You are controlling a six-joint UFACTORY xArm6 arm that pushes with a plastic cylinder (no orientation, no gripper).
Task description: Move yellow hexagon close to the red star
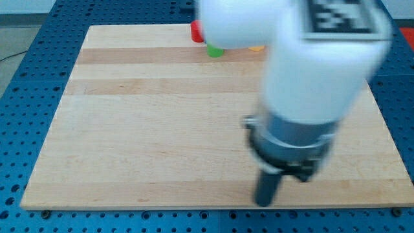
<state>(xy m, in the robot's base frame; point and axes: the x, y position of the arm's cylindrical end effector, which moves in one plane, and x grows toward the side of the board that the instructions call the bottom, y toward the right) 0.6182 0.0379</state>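
Observation:
A red block (196,32) lies at the view's top, partly hidden behind the white arm, so its shape cannot be made out. A green block (214,50) sits just right of and below it. A sliver of a yellow block (257,48) shows under the arm's edge; its shape is hidden. My tip (263,202) is at the view's bottom, near the board's front edge, far below all three blocks.
The wooden board (129,129) rests on a blue perforated table (39,58). The large white arm body (310,58) blocks much of the view's upper right and may hide other blocks.

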